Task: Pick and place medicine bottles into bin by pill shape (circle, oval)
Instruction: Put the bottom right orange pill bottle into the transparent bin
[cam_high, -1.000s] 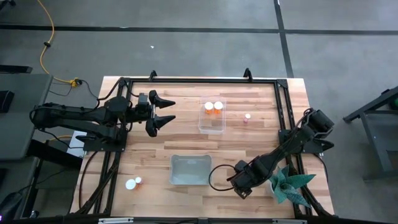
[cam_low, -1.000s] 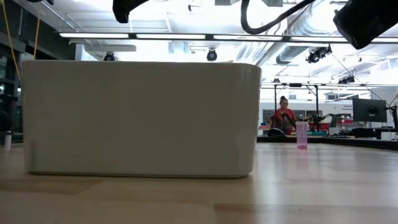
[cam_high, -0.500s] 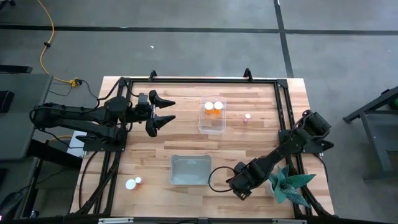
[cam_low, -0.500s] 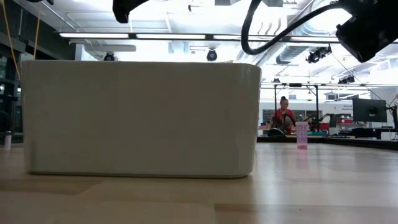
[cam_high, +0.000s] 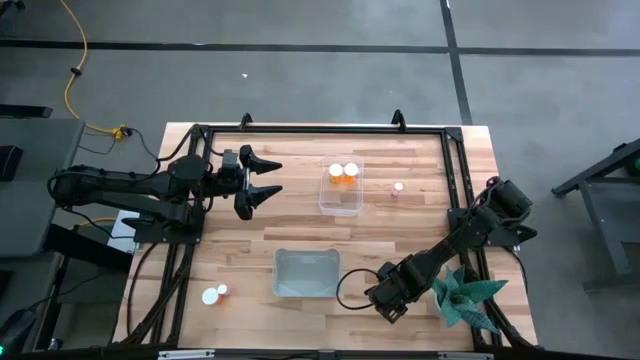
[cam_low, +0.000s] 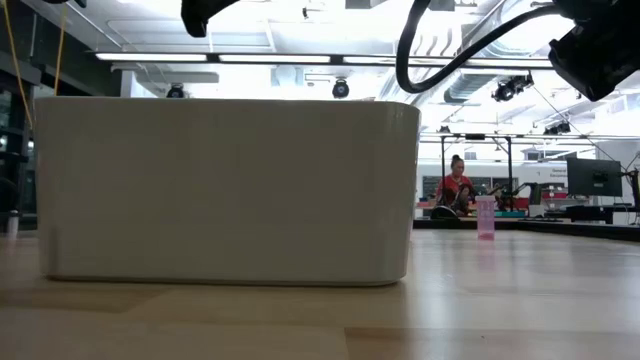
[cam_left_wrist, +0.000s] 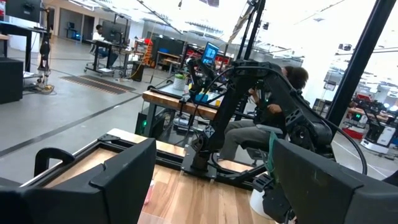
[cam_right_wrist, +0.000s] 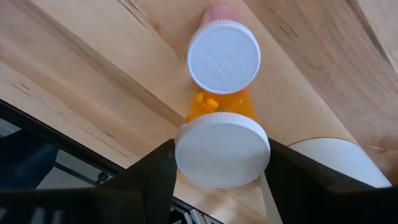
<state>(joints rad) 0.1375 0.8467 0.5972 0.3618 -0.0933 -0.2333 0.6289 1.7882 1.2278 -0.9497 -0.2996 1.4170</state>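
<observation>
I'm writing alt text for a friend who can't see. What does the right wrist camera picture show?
Two medicine bottles with white caps stand close together on a wooden table, seen from above. The nearer orange bottle sits between the right tool's two dark fingers, which flank its cap. Just beyond it stands a pinkish bottle.

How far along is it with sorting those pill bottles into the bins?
Done: two bottles sit in the far bin; the near bin looks empty. In hand: the right gripper is around an orange bottle, a pinkish bottle beside it. Left: those, a lone bottle by the far bin, the front-left bottles. The left gripper waits open.
</observation>
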